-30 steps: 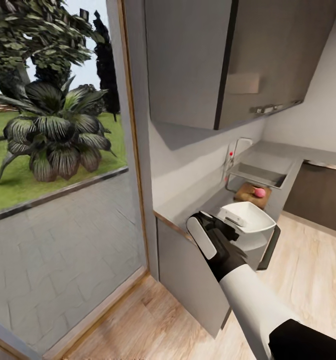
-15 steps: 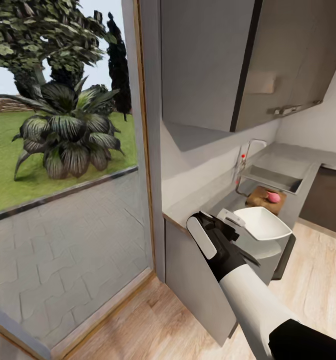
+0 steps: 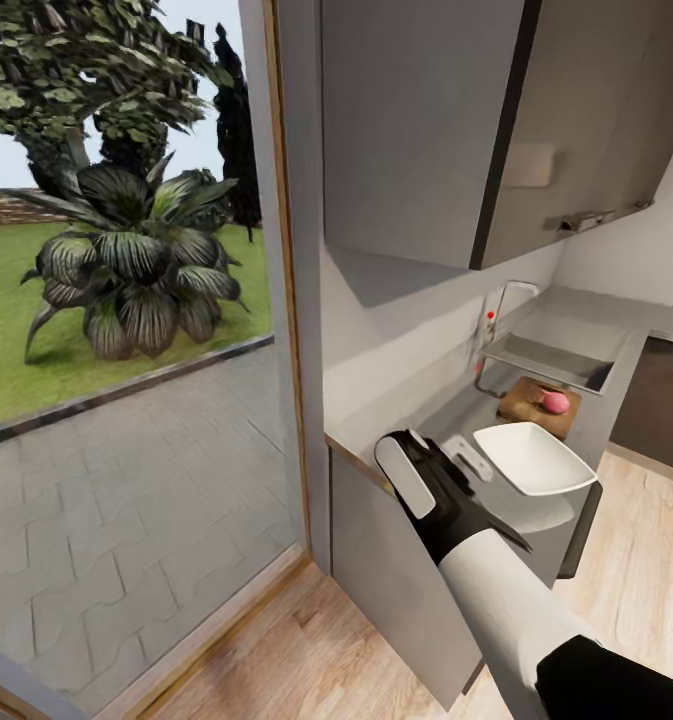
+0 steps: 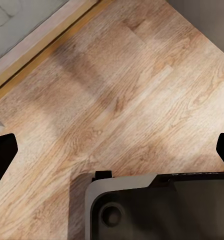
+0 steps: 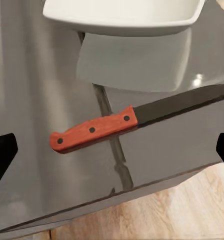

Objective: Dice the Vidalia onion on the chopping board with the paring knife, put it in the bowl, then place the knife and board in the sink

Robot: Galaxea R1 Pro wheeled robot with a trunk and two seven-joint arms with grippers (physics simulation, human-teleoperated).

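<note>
The robot's right claw (image 3: 456, 455) is hanging over the near end of the grey surface (image 3: 416, 415), right by the corner next to the big window (image 3: 126, 300). From the right wrist view its fingertips (image 5: 3, 152) are sitting far apart at the picture's edges, so it's spread wide and gripping nothing. The paring knife (image 5: 137, 120) is lying flat on the surface between those fingers, red handle at one end and dark blade at the other, close to the surface's front edge. The white bowl (image 3: 534, 457) is sitting just beyond the knife, and it's casting a pale reflection on the glossy top.

Further along, the chopping board (image 3: 536, 405) is lying just in front of the sink (image 3: 546, 360), with a pinkish round thing (image 3: 554, 401) resting on it, probably the onion. The chrome tap (image 3: 501, 305) with its red knob is standing at the sink's wall side.

The left claw (image 4: 112, 150) is pointing down at the wooden floor (image 4: 142, 90), fingers also splayed wide, holding nothing. Grey wall cabinets (image 3: 476, 120) are hanging above the surface.
</note>
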